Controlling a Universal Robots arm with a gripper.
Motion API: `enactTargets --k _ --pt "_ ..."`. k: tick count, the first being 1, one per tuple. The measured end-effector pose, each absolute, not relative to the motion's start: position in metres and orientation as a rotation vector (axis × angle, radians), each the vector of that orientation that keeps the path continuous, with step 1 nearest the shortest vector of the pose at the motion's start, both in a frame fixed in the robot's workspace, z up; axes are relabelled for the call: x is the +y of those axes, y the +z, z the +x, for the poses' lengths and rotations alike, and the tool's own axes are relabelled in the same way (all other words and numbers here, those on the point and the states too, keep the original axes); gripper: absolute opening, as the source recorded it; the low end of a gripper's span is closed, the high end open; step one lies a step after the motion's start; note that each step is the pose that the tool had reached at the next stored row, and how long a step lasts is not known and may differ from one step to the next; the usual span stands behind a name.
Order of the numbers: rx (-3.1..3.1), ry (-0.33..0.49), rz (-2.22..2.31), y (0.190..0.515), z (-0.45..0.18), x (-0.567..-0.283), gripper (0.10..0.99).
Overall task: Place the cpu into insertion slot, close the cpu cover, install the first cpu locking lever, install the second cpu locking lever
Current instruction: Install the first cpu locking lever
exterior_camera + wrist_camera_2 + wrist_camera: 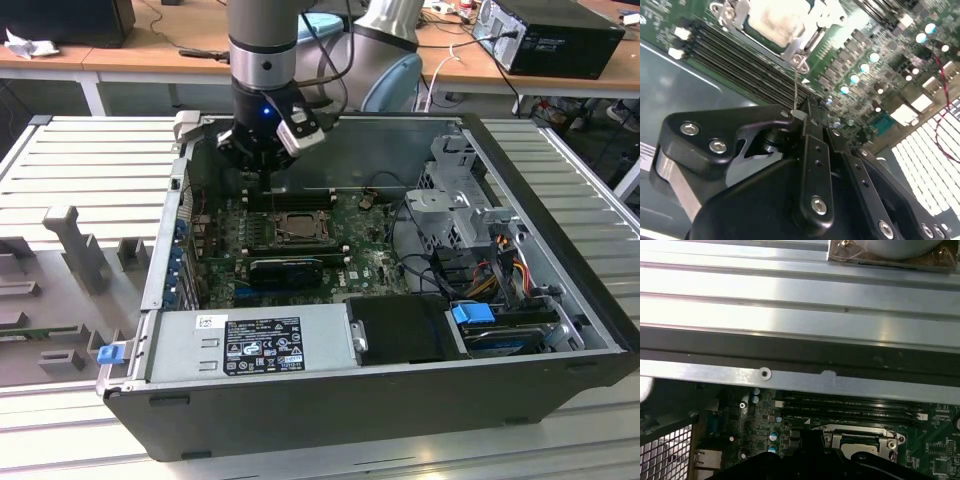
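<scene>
The pincer point(807, 116) is pressed together on the tip of a thin wire lever point(796, 92) that runs to a corner of the slot point(298, 226). The cpu point(775, 20) lies in the slot — its pale top shows through the cover point(796, 46), which lies flat over it. In the exterior view the arm point(262, 50) reaches down into the open case point(560, 250), just behind the slot.
</scene>
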State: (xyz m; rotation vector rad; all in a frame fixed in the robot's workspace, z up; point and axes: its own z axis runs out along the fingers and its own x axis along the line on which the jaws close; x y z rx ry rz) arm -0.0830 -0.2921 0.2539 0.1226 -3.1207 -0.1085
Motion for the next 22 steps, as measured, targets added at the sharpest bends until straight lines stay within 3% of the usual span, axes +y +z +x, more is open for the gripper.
enactTargets --k 10,13,22 --pt "-3.121 -0.108 0.123 0.249 -0.058 -0.292 0.106" --pt "-3.119 -0.179 0.123 0.247 -0.053 -0.292 0.106" --pt "-3.12 -0.18 0.123 0.234 -0.034 -0.291 0.106"
